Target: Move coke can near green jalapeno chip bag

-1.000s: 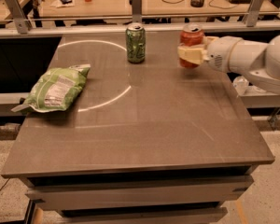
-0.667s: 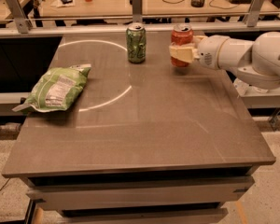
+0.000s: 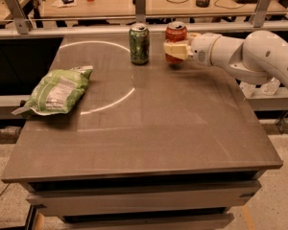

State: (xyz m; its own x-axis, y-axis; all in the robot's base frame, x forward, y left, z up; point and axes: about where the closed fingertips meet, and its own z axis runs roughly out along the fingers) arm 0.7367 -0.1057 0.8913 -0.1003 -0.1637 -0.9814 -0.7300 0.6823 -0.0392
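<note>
One coke can (image 3: 176, 34): clamped in claw (image 3: 175, 50), just right of green can (image 3: 139, 44); carry it clear of that can toward green jalapeno chip bag (image 3: 57, 91).

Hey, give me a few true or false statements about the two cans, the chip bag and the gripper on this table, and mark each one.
1. The gripper is closed on the red-orange aluminium coke can at the table's far side. True.
2. The green aluminium can lies on its side. False: it stands upright.
3. The light green crinkled jalapeno chip bag lies near the picture's left edge of the grey-brown table. True.
4. The coke can touches the chip bag. False: they are well apart, and the green can stands beside the coke can.
</note>
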